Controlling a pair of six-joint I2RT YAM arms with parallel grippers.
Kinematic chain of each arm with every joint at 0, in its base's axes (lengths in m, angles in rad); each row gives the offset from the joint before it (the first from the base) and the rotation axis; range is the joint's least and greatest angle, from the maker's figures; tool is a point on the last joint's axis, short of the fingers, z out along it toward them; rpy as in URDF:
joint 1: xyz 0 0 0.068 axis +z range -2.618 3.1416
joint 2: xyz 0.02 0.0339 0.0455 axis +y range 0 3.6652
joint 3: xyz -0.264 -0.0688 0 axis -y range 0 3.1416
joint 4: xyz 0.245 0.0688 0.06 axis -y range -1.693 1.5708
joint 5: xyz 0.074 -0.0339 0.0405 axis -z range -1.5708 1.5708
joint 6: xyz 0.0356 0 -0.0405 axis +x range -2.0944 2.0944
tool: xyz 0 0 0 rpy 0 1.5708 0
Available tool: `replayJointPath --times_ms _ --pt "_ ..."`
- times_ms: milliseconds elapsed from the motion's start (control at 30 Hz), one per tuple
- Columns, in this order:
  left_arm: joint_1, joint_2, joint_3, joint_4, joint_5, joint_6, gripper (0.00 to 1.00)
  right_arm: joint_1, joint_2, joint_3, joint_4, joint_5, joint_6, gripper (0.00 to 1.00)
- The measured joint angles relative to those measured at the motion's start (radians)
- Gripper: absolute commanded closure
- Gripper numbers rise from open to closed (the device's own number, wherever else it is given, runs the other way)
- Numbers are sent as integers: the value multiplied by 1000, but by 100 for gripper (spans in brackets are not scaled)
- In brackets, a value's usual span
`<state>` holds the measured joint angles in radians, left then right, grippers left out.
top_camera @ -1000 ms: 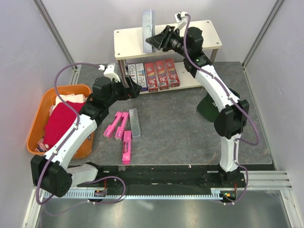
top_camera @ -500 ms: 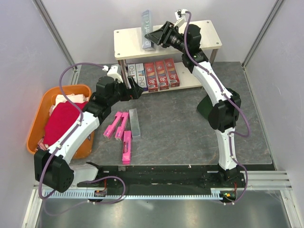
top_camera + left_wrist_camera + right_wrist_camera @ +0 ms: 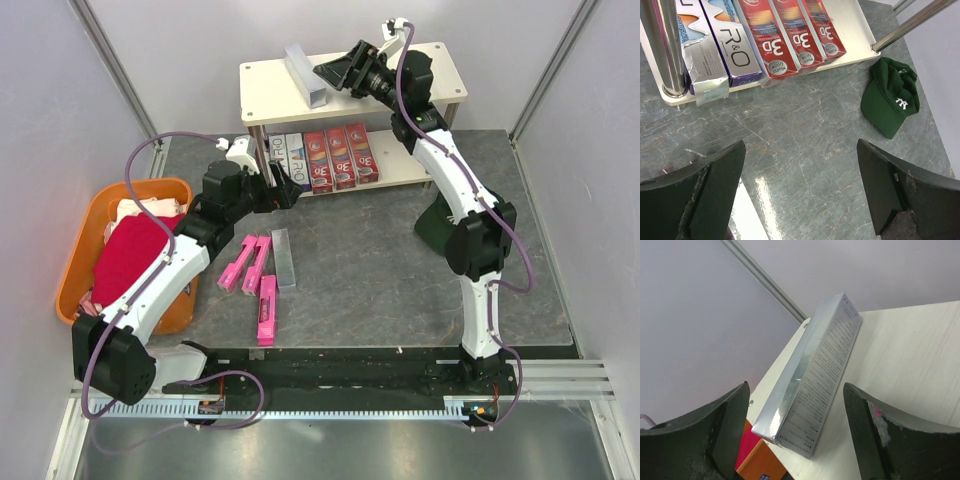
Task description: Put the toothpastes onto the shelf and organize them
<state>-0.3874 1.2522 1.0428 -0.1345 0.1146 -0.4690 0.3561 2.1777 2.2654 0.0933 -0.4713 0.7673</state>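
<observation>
- Right gripper (image 3: 796, 386): dark matte fingers spread wide, pinching nothing.
- Silver box (image 3: 815, 380): long glossy cardboard with fine print. It lies on the pale top board of the shelf (image 3: 268, 95), just ahead of those fingers.
- Left gripper (image 3: 800, 145): spread and empty over the grey marbled table (image 3: 805, 125), near the lower tier.
- Lower tier: red boxes (image 3: 790, 35) and navy-white boxes (image 3: 730, 45) lie side by side.
- On the table: pink boxes (image 3: 256, 266), a second silver box (image 3: 284, 258) and a green cap (image 3: 890, 100).
- Orange basket (image 3: 72, 272) at far left holds a red cloth (image 3: 130, 250).
</observation>
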Motion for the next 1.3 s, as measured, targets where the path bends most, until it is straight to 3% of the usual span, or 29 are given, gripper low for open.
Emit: replayJointPath --times_ms 233,800,1300 --pt "0 0 0 0 0 0 0 4 -43 -69 0 -12 -5 28" --pt "0 0 -2 -1 -7 0 0 60 -179 -278 27 3 -15 29" --pt "0 77 -63 -87 -38 -1 0 14 -495 -710 77 134 -14 23"
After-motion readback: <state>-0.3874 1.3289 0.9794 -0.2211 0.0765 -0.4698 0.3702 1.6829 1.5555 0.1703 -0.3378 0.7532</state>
